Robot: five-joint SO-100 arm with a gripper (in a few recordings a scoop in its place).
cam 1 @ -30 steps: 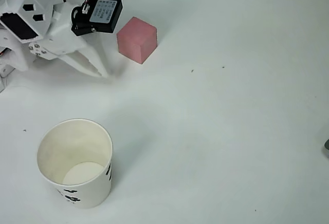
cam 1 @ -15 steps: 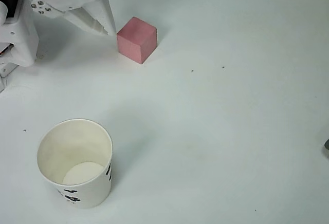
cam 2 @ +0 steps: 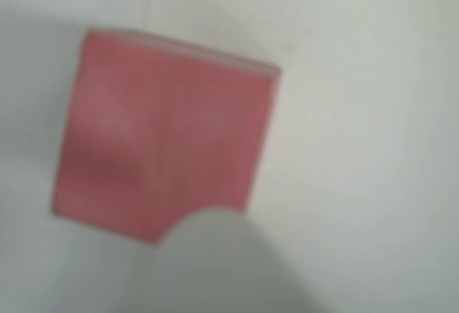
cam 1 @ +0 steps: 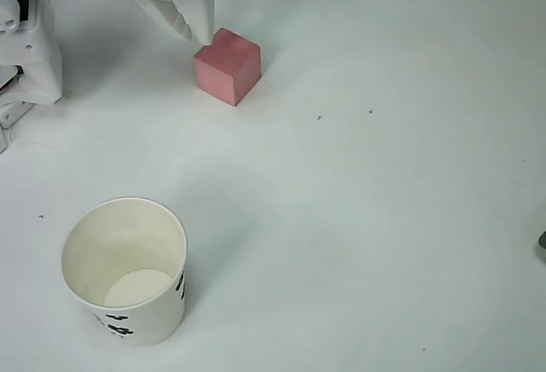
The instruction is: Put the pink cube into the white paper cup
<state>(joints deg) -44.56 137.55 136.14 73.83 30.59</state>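
Note:
The pink cube [cam 1: 227, 66] rests on the white table at the upper left of the overhead view. My gripper [cam 1: 201, 36] reaches in from the top left, its white fingers drawn together into one wedge whose tip sits at the cube's upper left edge. Nothing is held between them. In the wrist view the pink cube [cam 2: 163, 143] appears large and blurred, and a pale fingertip [cam 2: 222, 255] overlaps its lower edge. The white paper cup [cam 1: 125, 270] stands upright and empty at the lower left, with black marks on its lower wall, well apart from the cube.
The arm's white base [cam 1: 30, 48] stands at the left edge. The white table [cam 1: 384, 218] stretches open to the right, with a few small dark specks on it.
My gripper has swung up and to the right, from the cube's left side to its upper left edge. The cube and the cup have stayed in place.

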